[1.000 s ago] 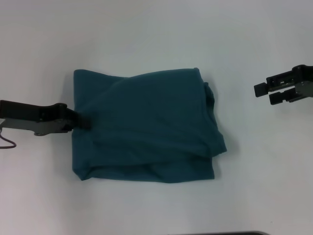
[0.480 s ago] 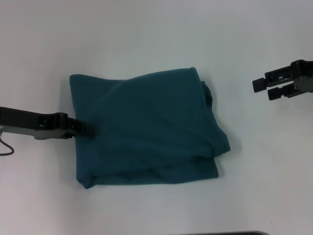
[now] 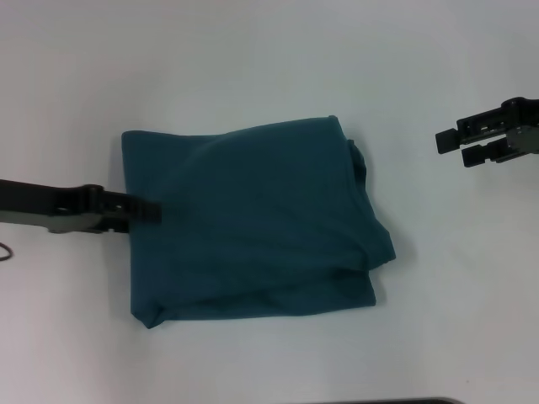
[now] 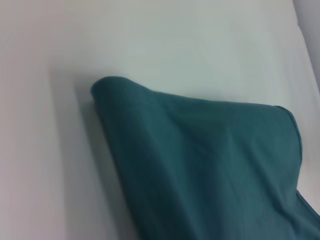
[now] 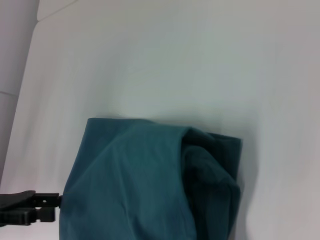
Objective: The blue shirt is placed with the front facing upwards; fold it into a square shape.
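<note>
Left end effector (image 3: 154,210) touches folded blue shirt's (image 3: 253,223) left edge.

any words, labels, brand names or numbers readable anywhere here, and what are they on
None can be read.
The folded dark teal-blue cotton shirt shows only plain fabric in all three views; no print or neck label is exposed.
The black left gripper at the shirt's left edge and the black right gripper off to its right carry no legible marking.
The white table bears no text.

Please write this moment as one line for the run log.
blue shirt: folded, roughly square | left gripper: at shirt's left edge | right gripper: open, off the shirt, over white table
</note>
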Controlling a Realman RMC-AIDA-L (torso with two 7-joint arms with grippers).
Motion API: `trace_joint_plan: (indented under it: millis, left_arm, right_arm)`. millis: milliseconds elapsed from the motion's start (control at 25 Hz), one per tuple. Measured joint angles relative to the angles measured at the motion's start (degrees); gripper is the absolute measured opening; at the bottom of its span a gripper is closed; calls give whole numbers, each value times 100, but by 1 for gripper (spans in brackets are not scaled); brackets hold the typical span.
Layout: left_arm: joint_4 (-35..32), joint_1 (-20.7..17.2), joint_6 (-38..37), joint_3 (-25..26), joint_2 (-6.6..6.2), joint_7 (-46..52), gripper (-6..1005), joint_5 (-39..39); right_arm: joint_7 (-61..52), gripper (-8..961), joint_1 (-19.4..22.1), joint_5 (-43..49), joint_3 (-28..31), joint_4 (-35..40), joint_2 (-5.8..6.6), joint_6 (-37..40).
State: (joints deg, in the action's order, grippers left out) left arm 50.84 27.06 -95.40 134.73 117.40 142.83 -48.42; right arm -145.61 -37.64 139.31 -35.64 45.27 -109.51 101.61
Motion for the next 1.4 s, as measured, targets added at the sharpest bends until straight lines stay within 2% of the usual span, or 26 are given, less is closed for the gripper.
trace_joint_plan:
  millis: [80,240,280,320,400,520,640,680,720,840,1000,1160,1400]
  left_arm:
    - [195,-60,-160,221,-32,68,608,85]
    - [1043,-275,-749,1141,-36,136,727,204]
    - [1043,-275,-749,1141,-36,136,757,204]
    - [1258,-332,-1133,1483,-26,106,787,88]
    - [1240,-340,-1375,1561,-22,41,787,-36]
    - [1091,-323,-1609,1505,-5,-75,786,-96]
    - [1011,-325,-1706,1473,32,-113,784,-126]
    - [1000,-338,-1728,1463,42,-114,783,-148]
    - [989,-346,-1742,1457,46,-115,782,-162]
    - [934,-372,-1762,1448,45,-149,779,-185]
    - [909,-363,-1759,1472,34,-174,777,-186]
    - [898,-336,-1747,1454,41,-227,778,-186]
    - [833,-303,-1720,1455,46,-261,777,-202]
  right_arm:
    - [-5,809,-6,-17,8,0,0,2]
    - [-36,809,-42,-183,10,0,-5,130]
    - [-37,809,-57,-236,-3,-1,-17,195]
    - [-32,809,-73,-289,-16,0,-33,253]
    - [6,810,-131,-383,-53,-9,-95,428]
    - [63,810,-263,-456,-165,-45,-258,692]
    - [99,810,-374,-527,-364,-68,-466,933]
    - [97,810,-406,-516,-549,-136,-595,975]
    - [97,810,-406,-516,-549,-136,-595,975]
    - [97,810,-437,-488,-875,-422,-705,854]
    - [-26,810,-367,-472,-1263,-588,-676,556]
    - [-68,810,-277,-469,-1211,-591,-594,338]
    - [-38,810,-243,-426,-1291,-706,-574,95]
